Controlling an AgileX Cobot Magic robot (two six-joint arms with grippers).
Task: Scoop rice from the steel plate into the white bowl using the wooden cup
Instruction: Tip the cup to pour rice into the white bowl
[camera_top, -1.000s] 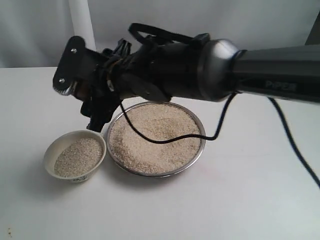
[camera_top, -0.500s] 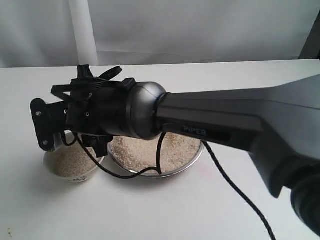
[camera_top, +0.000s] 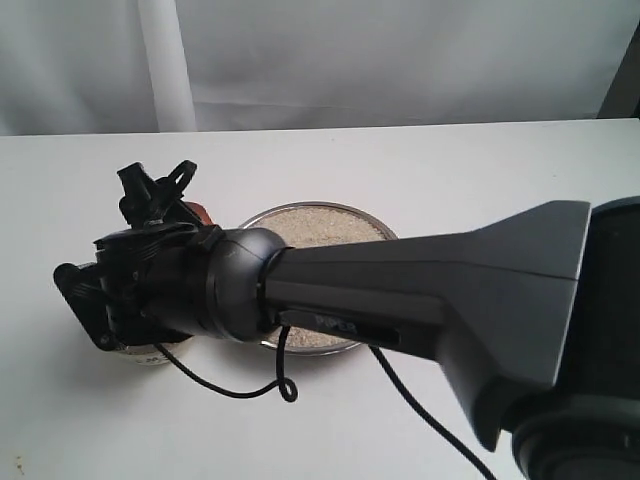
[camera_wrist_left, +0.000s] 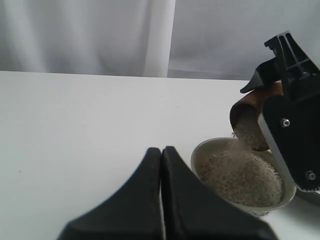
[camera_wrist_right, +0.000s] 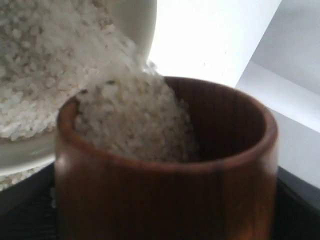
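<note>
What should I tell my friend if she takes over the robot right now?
Left claw: shut, empty, beside the white bowl.
Right claw: shut on the wooden cup, which is tipped over the bowl with rice pouring in.
Steel plate: next to the bowl, with plenty of rice in it.
Done: a scoop is lifted, and the bowl looks partly full.
Left: finish this pour. After that there is probably room for another scoop.
</note>
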